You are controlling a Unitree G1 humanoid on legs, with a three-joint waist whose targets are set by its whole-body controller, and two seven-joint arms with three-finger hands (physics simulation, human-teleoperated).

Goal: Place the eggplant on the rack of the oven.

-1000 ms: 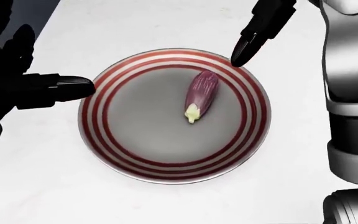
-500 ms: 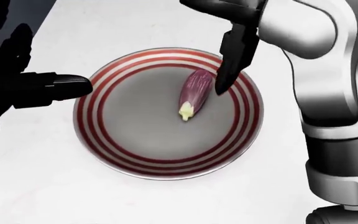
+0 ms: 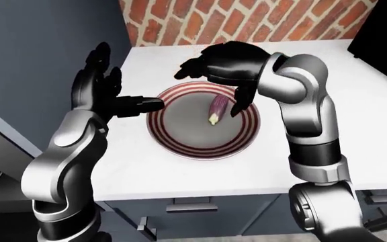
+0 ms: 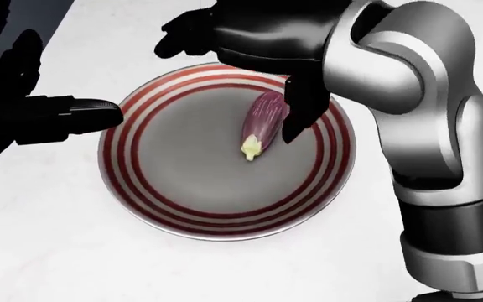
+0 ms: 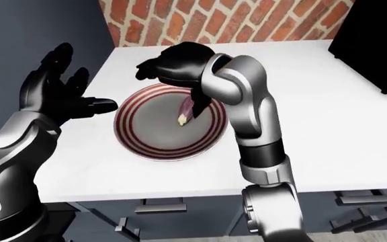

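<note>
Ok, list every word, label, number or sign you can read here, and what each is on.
None: no readable text in any view. The plate bears only red rings, the eggplant only stripes; the counter, brick wall and drawers are unmarked.

Pretty roomy spot overall. The white surface (image 3: 355,111) has open stretches to the right of and below the striped plate (image 3: 180,136) in the left-eye view, so a hand could swing in from there no problem. The tight bit is over the plate itself: the right hand (image 4: 258,38) hangs above its upper edge with one finger (image 4: 298,116) pointing down just beside the eggplant (image 4: 261,123), blocking that side. The left hand (image 3: 103,96), fingers spread, sits at the plate's left rim with a finger nearly touching it. The brick wall (image 3: 247,20) closes off the top, and a dark panel (image 3: 45,60) boxes in the left.
</note>
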